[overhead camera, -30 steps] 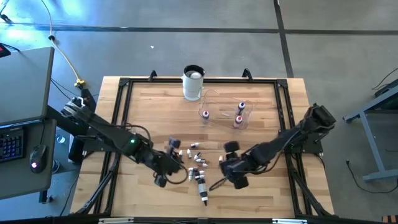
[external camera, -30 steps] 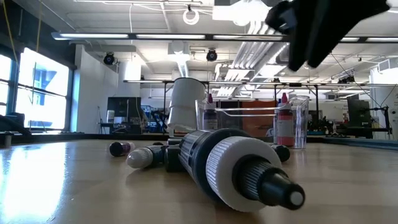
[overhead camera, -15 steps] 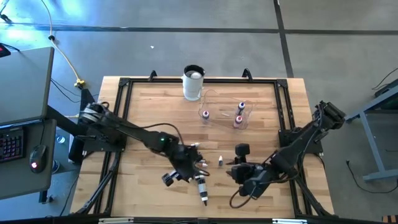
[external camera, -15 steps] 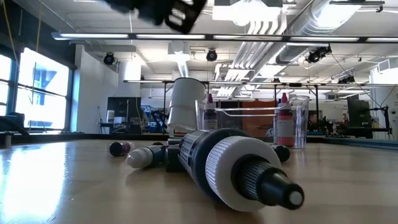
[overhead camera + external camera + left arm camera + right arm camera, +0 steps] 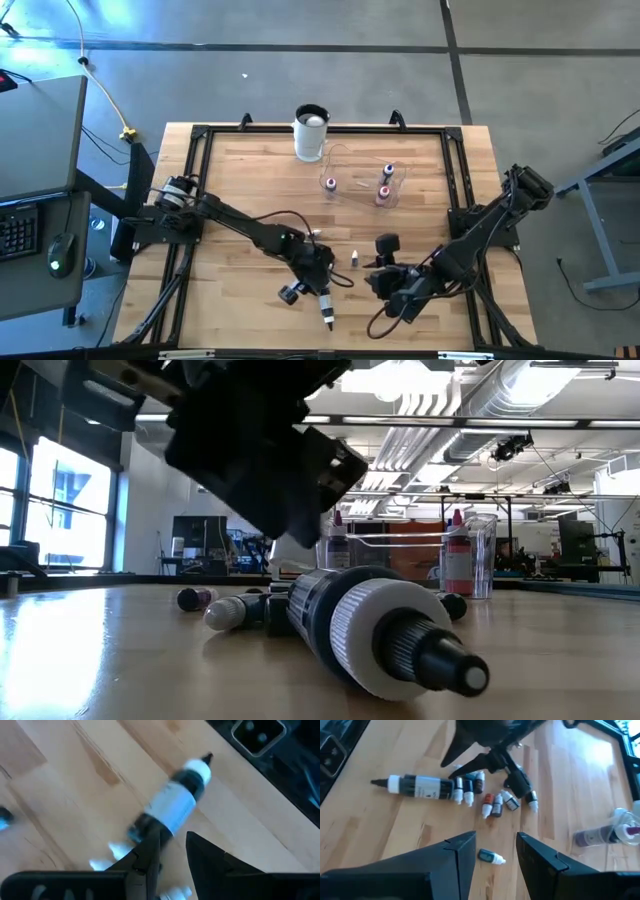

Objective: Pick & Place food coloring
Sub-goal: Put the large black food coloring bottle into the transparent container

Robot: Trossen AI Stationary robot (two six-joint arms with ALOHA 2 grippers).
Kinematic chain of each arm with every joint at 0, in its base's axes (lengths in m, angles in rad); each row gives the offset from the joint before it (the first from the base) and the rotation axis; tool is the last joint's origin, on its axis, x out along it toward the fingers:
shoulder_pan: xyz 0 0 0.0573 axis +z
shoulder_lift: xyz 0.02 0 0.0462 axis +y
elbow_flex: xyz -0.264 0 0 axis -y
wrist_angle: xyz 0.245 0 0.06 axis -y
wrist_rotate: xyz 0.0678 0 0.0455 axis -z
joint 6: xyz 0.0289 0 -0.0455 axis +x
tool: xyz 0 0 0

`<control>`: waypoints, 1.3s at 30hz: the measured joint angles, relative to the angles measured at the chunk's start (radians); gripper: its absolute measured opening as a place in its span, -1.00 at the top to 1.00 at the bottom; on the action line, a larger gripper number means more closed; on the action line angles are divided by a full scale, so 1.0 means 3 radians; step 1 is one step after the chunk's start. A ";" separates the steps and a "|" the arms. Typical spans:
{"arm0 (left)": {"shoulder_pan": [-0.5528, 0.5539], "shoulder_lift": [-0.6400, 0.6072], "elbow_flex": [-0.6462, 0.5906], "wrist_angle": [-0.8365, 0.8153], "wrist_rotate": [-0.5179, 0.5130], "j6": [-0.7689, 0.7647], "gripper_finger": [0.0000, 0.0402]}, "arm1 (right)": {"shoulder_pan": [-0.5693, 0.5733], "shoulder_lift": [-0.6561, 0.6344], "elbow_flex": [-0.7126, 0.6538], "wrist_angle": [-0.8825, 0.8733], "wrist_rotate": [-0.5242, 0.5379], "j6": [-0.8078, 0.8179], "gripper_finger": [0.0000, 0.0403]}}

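Bottles (image 5: 318,262) of food coloring lay in loose cluster on table (image 5: 230,180), well short of clear bowl (image 5: 358,178), few already upright inside it. Left gripper (image 5: 312,280) hung over cluster beside big tube (image 5: 323,302), fingers parted, nothing between. Right gripper (image 5: 397,290) waited off to side of cluster, away from bowl, jaws apart, empty. Lone bottle (image 5: 491,856) lay flat, white cap toward bowl side. Tube's long axis ran away from bowl, black tip outward. Best: pick outlying bottle, straddle body across long axis, avoid nudging tube.
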 joint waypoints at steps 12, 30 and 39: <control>0.0000 -0.0029 0.0103 0.0647 -0.0038 0.0000 0.53 | 0.0000 0.0000 0.0000 -0.0013 -0.0086 -0.0163 0.34; -0.0067 0.0052 0.0103 0.0746 0.0029 0.0204 0.48 | -0.0003 0.0000 0.0000 -0.0038 -0.0146 -0.0127 0.34; -0.0067 0.0140 0.0112 0.0779 0.0031 0.0358 0.03 | -0.0003 0.0000 0.0000 -0.0048 -0.0146 -0.0127 0.34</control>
